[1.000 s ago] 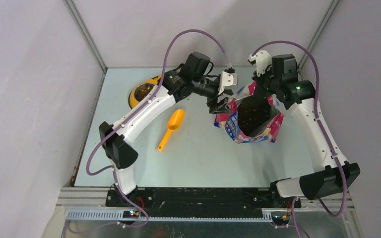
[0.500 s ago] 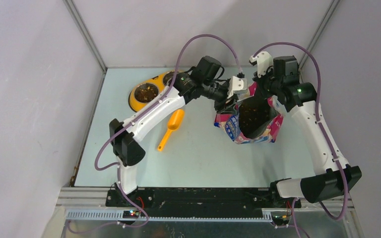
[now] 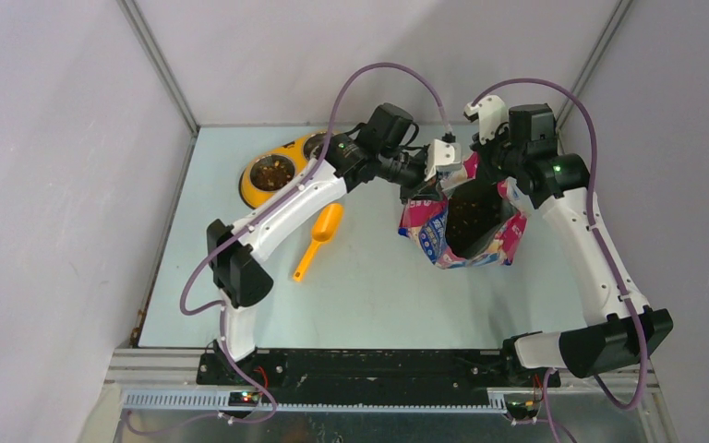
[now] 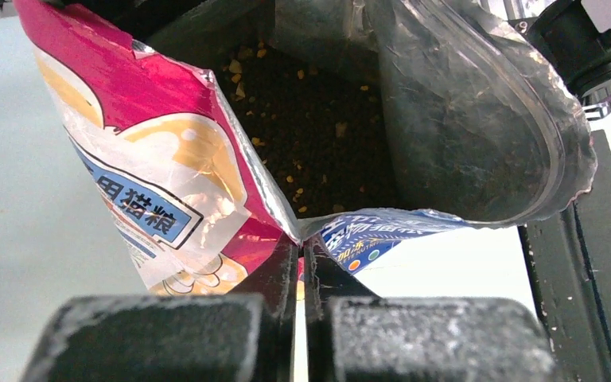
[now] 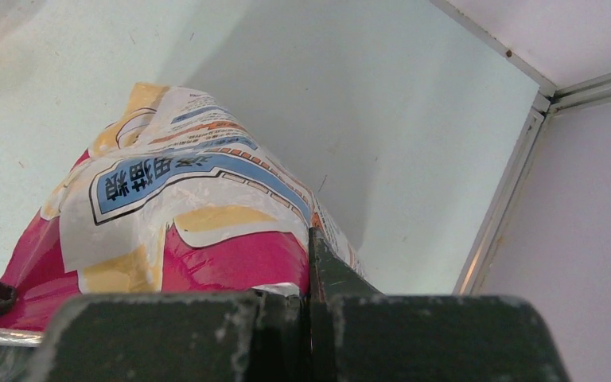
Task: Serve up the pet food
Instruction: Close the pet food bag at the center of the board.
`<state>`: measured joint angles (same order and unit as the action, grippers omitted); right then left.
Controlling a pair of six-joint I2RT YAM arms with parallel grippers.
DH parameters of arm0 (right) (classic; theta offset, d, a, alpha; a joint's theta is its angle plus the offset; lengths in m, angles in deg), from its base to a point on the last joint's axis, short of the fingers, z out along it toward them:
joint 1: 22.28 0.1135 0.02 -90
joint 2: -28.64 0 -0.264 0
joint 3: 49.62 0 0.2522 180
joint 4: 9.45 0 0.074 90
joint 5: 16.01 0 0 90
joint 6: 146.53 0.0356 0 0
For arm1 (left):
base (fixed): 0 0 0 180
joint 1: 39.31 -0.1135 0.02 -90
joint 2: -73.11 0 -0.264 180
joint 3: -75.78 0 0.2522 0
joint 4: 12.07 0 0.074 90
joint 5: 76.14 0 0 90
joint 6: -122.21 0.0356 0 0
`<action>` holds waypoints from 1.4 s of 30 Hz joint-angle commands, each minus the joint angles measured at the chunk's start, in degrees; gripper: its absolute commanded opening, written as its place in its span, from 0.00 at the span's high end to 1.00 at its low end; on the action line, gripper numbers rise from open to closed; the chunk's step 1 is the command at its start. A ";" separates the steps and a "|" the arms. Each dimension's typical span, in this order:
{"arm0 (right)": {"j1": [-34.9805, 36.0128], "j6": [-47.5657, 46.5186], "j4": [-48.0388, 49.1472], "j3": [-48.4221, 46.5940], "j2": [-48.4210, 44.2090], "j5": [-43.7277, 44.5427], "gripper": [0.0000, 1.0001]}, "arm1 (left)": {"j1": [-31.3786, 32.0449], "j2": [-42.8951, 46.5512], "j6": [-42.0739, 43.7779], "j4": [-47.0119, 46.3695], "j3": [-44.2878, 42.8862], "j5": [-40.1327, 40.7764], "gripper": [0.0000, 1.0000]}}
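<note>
The pet food pouch point(image 3: 434, 235), glossy pink and blue, stands open right of the table's middle, with dark kibble point(image 3: 469, 214) showing inside. My left gripper point(image 3: 422, 191) is shut on the pouch's left rim. In the left wrist view the jaws meet on the pouch point(image 4: 155, 159) where its rim folds to a corner, left gripper point(image 4: 301, 248), and kibble point(image 4: 310, 131) fills the open mouth beyond. My right gripper point(image 3: 502, 182) is shut on the pouch's far right rim. In the right wrist view, the right gripper point(image 5: 310, 267) pinches the pouch point(image 5: 191, 203) at its top edge.
An orange scoop point(image 3: 319, 239) lies on the table left of the pouch. A yellow double feeder point(image 3: 251, 190) sits at the back left, partly under my left arm, with kibble in its left bowl. Grey walls close in the table at the back and sides.
My left gripper moved right to the pouch's left rim and shut on it. The left arm's elbow swung right, uncovering the feeder. The right arm kept its hold.
</note>
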<state>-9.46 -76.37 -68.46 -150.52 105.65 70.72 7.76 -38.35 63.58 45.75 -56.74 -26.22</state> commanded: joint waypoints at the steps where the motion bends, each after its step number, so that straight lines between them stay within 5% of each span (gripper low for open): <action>1: -0.52 1.13 12.46 -2.87 -4.67 -0.26 1.00 | 0.21 0.34 -3.60 -1.49 -2.06 2.37 1.00; 4: -0.70 0.64 11.56 -2.87 -4.86 -0.55 0.97 | -0.35 3.05 -10.26 -6.46 0.85 8.23 1.00; 10: -2.27 -0.42 5.69 -4.32 -5.30 -5.63 0.43 | -3.44 8.39 -19.43 -13.12 6.48 12.62 1.00; 14: -4.99 -0.75 1.13 -6.99 -6.38 -12.80 0.21 | -4.94 8.70 -21.84 -14.61 6.05 14.04 1.00; 21: -13.77 -14.38 -8.56 -5.34 -12.89 -25.67 0.12 | -6.55 8.44 -22.72 -15.21 5.35 13.68 1.00; 31: -23.90 -37.62 -21.06 1.20 -15.88 -29.96 0.07 | -7.58 8.80 -23.12 -14.83 5.33 13.62 1.00; 42: -24.86 -40.78 -14.03 6.35 -12.27 -28.54 0.07 | -8.97 8.72 -22.50 -13.98 5.56 12.78 1.00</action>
<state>-34.07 -115.40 -86.96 -143.66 92.80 42.79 0.35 -32.98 41.20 35.04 -49.79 -13.63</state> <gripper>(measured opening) 0.934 0.003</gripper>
